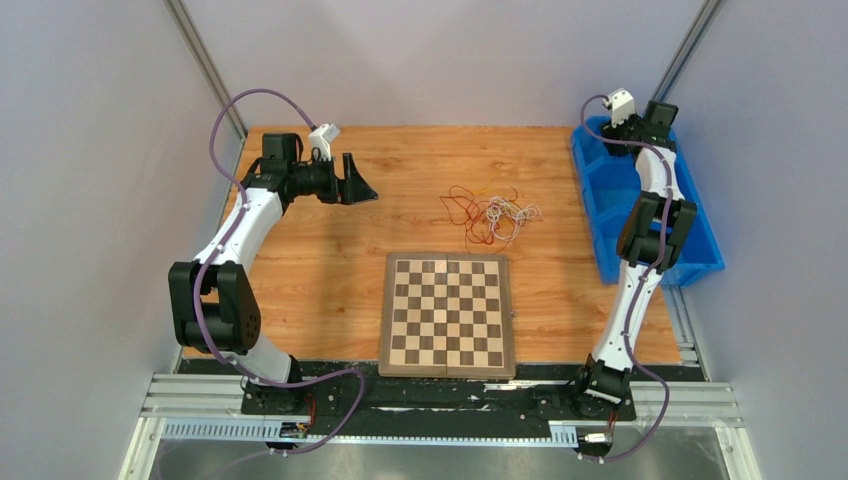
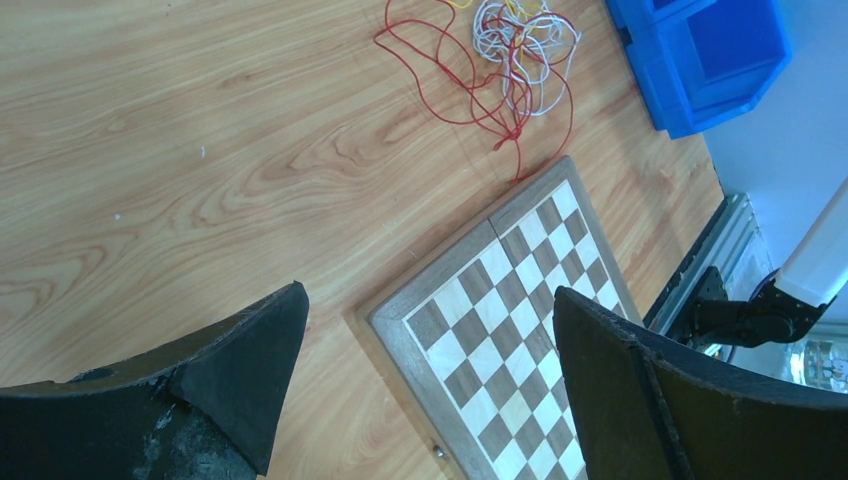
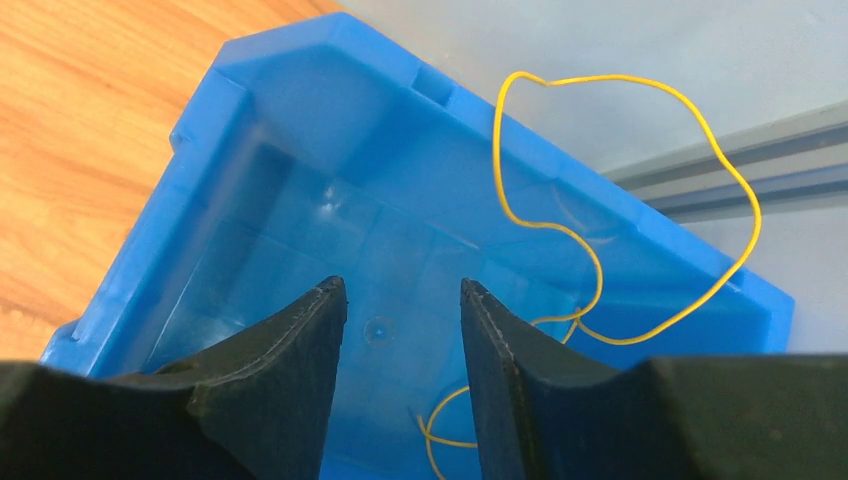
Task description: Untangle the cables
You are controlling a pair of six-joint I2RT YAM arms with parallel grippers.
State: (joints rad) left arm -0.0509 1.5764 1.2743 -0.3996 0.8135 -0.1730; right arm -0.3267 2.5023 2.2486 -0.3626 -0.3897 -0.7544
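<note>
Chequered wooden chessboard (image 2: 500,320) lying below L gripper (image 2: 430,298), fingers spread wide, red/white wire tangle (image 2: 520,40) beyond tips. R gripper (image 3: 402,290) hovering over blue plastic bin (image 3: 300,70), fingers parted, yellow wire (image 3: 600,77) looping beside.

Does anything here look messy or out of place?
Yes. A thin yellow wire stands up in a wide loop from the blue plastic bin instead of lying flat. A knot of thin red and white wires also sits on the wooden table beyond the wooden chessboard.

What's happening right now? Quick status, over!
Left gripper open, above table. Right gripper open over blue bin, yellow wire loose beside it. Red-and-white tangle lies beyond chessboard, nothing touching it.
</note>
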